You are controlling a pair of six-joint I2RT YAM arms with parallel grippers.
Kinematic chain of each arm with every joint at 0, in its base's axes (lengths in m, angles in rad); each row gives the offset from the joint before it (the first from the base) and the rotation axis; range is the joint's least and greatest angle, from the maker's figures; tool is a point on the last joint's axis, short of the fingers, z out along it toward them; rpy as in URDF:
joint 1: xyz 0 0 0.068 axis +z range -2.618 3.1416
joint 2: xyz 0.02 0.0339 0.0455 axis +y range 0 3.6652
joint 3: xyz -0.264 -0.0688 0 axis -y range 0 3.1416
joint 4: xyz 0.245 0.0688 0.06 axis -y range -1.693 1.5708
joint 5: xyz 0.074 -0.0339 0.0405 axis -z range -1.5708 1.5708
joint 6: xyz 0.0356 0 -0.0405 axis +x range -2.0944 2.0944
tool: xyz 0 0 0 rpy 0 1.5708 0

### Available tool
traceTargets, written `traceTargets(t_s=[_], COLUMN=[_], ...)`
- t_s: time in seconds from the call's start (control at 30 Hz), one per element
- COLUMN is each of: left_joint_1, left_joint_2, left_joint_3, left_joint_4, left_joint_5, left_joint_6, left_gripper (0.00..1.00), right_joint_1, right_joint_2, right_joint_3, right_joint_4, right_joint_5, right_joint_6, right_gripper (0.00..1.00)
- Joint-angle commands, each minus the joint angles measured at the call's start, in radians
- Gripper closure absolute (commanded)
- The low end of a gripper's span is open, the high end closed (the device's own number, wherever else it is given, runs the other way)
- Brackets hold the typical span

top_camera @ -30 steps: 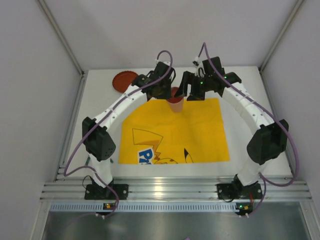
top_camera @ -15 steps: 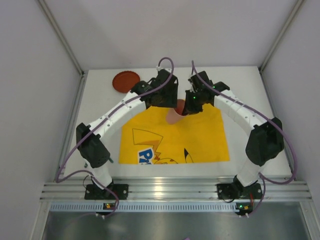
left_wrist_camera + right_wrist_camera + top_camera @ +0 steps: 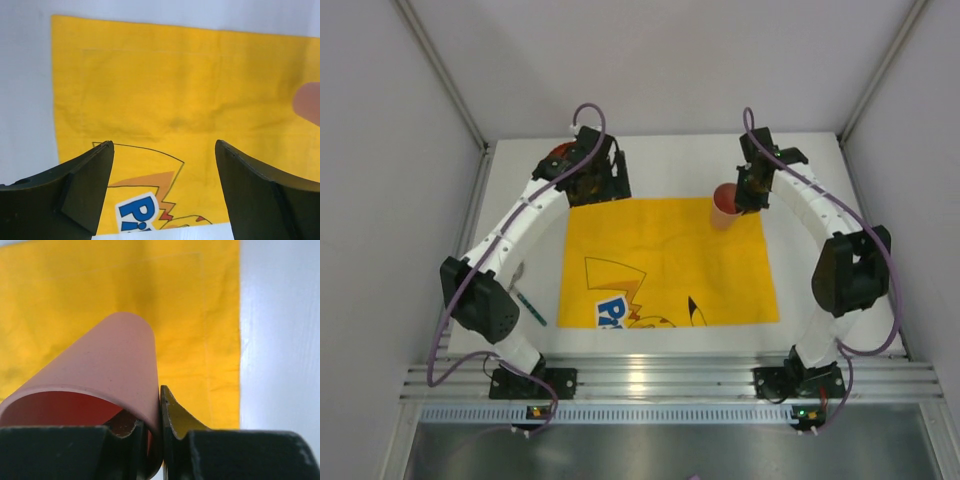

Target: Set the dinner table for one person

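Placing the cup looks like the step in hand. Your right pincer (image 3: 157, 412) is pinching the wall of the pink cup (image 3: 110, 360), with one finger inside the rim and the other outside. The cup sits at the far right corner of the yellow cloth (image 3: 660, 240). You cannot tell from these views whether its base touches the cloth yet.

The white surface (image 3: 670, 165) spreads beneath both arms and carries the cloth, so that corner is a sensible home for a drink.

- **Lowering:** Bring the cup down slowly and straight. A grip on one thin wall lets it pivot, so a sideways nudge could tip it.
- **Checking:** Make sure the base sits flat, mouth up, before you let go.
- **Releasing:** Spread the fingers only a little, then lift straight up. That way the inner finger clears the mouth without hooking the rim.
- **Placement:** Stay close to the corner and leave the middle of the cloth free for the plate.

Your left pincer (image 3: 163, 145) is spread wide with nothing between its fingers. It hovers over the far left part of the cloth, well apart from the cup. Just behind that arm lies the red plate (image 3: 556, 153), mostly hidden from above. It is probably your next pick, so hold the left arm off until the cup stands alone. A slim teal item (image 3: 530, 307) lies on the surface beside the cloth's left edge, too small to name.
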Motion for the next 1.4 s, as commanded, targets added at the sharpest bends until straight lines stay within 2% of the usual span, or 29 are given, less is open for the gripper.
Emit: traceTargets(t_s=[0.0,0.23,0.33,0.37,0.47,0.53,0.57,0.7,0.87,1.0,1.13,1.37], left_joint_1=[0.107,0.250,0.302,0.314,0.354,0.380,0.390,0.442,0.511,0.525,0.526,0.563], left_joint_2=[-0.075,-0.061,-0.024,-0.014,0.037,0.075,0.089,0.157,0.290,0.399,0.514,0.693], left_joint_3=[-0.070,-0.114,-0.104,-0.096,-0.061,-0.035,-0.027,0.008,0.077,0.162,0.248,0.425], left_joint_4=[0.068,0.124,0.137,0.141,0.145,0.151,0.154,0.173,0.187,0.191,0.193,0.213], left_joint_5=[0.071,0.119,0.141,0.148,0.164,0.168,0.168,0.159,0.170,0.150,0.124,0.119], left_joint_6=[0.020,0.042,0.036,0.034,0.030,0.028,0.026,-0.003,-0.029,-0.032,-0.079,-0.159], left_gripper=[0.13,0.14,0.15,0.15,0.16,0.16,0.16,0.17,0.18,0.18,0.18,0.20], right_joint_1=[-0.051,-0.058,-0.060,-0.060,-0.061,-0.060,-0.061,-0.061,-0.061,-0.061,-0.071,-0.103], right_joint_2=[0.051,0.187,0.209,0.209,0.198,0.186,0.181,0.142,-0.009,-0.176,-0.384,-0.550], right_joint_3=[0.055,0.104,0.095,0.094,0.101,0.122,0.134,0.202,0.236,0.174,-0.002,-0.234], right_joint_4=[0.034,0.072,0.078,0.078,0.077,0.070,0.052,-0.002,-0.057,-0.088,-0.080,-0.075], right_joint_5=[0.061,0.056,0.049,0.046,0.044,0.045,0.045,0.050,0.049,0.052,0.061,0.055], right_joint_6=[-0.035,-0.021,-0.007,-0.007,-0.013,-0.018,-0.024,-0.035,-0.024,-0.015,0.004,0.050], right_gripper=[1.00,1.00,0.92,0.82,0.68,0.65,0.59,0.53,0.51,0.50,0.49,0.50])
